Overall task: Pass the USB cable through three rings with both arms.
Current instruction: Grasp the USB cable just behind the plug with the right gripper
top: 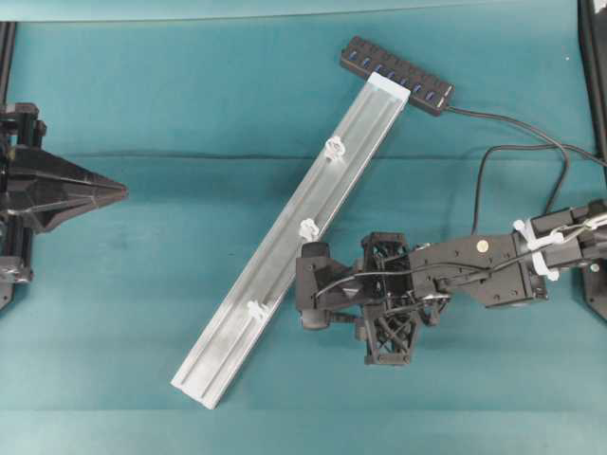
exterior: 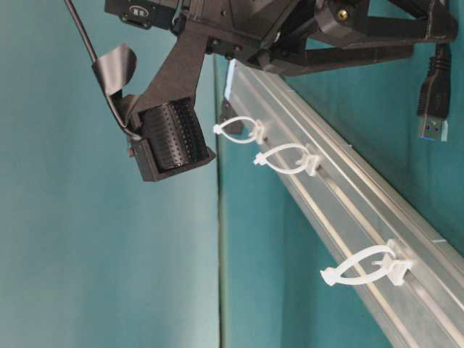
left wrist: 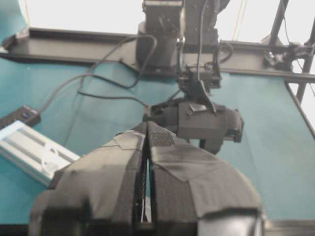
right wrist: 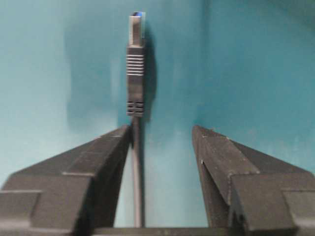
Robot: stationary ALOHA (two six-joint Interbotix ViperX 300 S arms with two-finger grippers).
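Three rings [top: 309, 228] show from overhead, white clips spaced along a silver rail [top: 285, 251] that lies diagonally on the teal counter [top: 142, 313]. Rail's upper end meets a black hub [top: 396, 76] w/ blue sockets. USB cable [top: 493, 166] leaves the hub and curves toward the right arm [top: 474, 270]. Right tool [top: 318, 292] sits just beside the rail, between middle and lower ring; plug is hidden from this angle. Left tool [top: 104, 192] is at the far left edge, well apart from the rail.

Table-level view, turned sideways: the three rings [exterior: 284, 158] stand out from the rail [exterior: 362, 196] as open loops, which overhead doesn't give. Cable plug [exterior: 432, 109], blue tip, hangs free near the right arm's parts at the top edge. The dotted wrist camera housing of the right arm shows, w/ tape.

Left wrist view: left tool [left wrist: 147, 142] closed, taped fingers pressed together, nothing between them. Beyond it the right arm [left wrist: 197, 120] over the teal cloth, rail [left wrist: 29, 152] and one ring [left wrist: 49, 157] at left, hub [left wrist: 19, 115] behind. Black frame and bright light at the back of the room.

Right wrist view: only here is the grip clear. Right tool [right wrist: 162, 142] stands part open; cable [right wrist: 136, 172] lies against the left-hand finger [right wrist: 98, 162], a gap to the other finger, so not clamped. Plug [right wrist: 136, 64] sticks out past the tips over bare teal cloth.
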